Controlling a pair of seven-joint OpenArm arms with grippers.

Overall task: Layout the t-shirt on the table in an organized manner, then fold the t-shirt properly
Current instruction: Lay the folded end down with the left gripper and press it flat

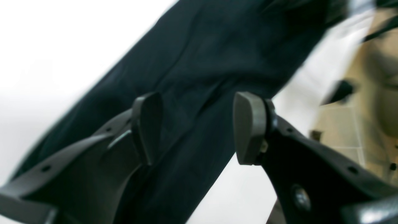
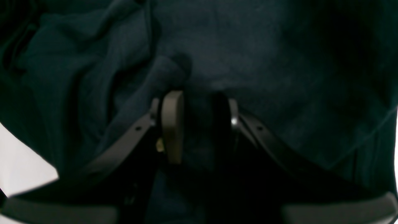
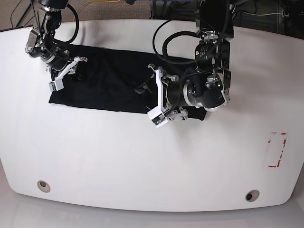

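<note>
Left wrist view shows the left claw (image 1: 192, 127) gaping, empty, above the t-shirt (image 1: 217, 62), while the right claw (image 2: 199, 124) pinches cloth, seemingly holding it up off the counter (image 3: 142, 161).

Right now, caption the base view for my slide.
Two arms work a black t-shirt stretched long across the white table.

Plain black soft cloth t-shirt (image 3: 107, 85) spread as a long band on the large white smooth tabletop (image 3: 142, 161)
The cloth lies across the far half of the table, running from its left part to past the middle, mostly flat with creases and bunched folds toward the left end; the tabletop has rounded edges, two round grommet holes near the front, and a red-marked rectangle (image 3: 277, 149) at right
</note>
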